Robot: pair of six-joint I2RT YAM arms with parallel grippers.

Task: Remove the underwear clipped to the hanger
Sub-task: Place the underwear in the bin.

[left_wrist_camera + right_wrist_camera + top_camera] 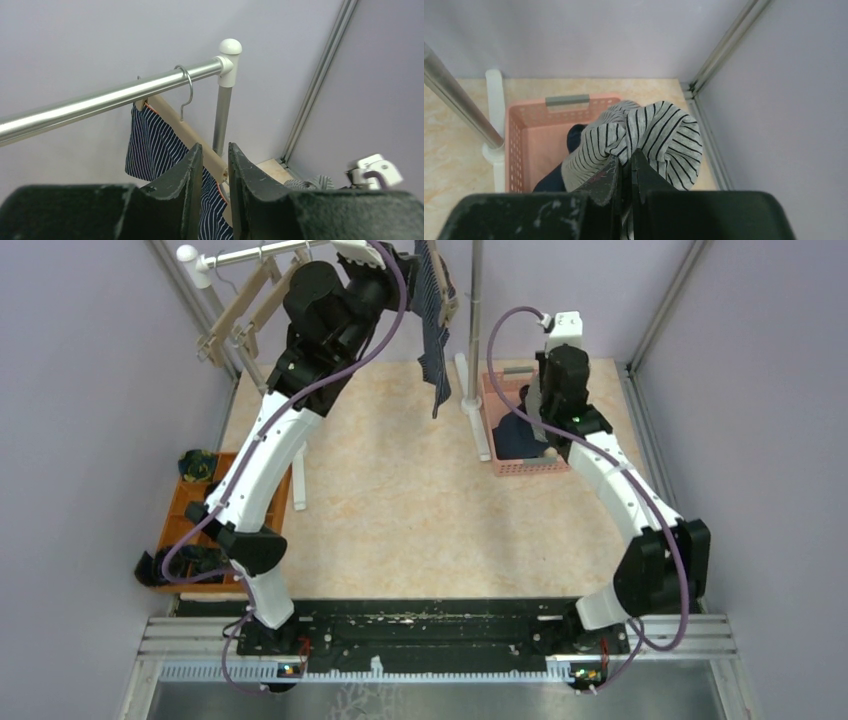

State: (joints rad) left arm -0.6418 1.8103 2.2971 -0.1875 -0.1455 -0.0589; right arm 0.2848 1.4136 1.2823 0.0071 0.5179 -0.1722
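Observation:
A dark-blue pinstriped underwear (155,150) hangs from a wooden hanger (185,130) hooked on the metal rail (100,102); in the top view it hangs at the back (433,340). My left gripper (215,147) is raised just in front of the hanger's end, its jaws a narrow gap apart with nothing seen between them. My right gripper (625,156) is shut on a bunched grey-white striped underwear (659,135), held over the right side of the pink basket (516,135). A navy underwear (574,137) lies inside that basket.
Empty wooden hangers (240,315) hang at the rail's left end. The rack's upright post (475,320) stands beside the basket (490,430). An orange tray (185,510) with dark rolled bundles (197,465) sits at the left wall. Purple walls close in on three sides.

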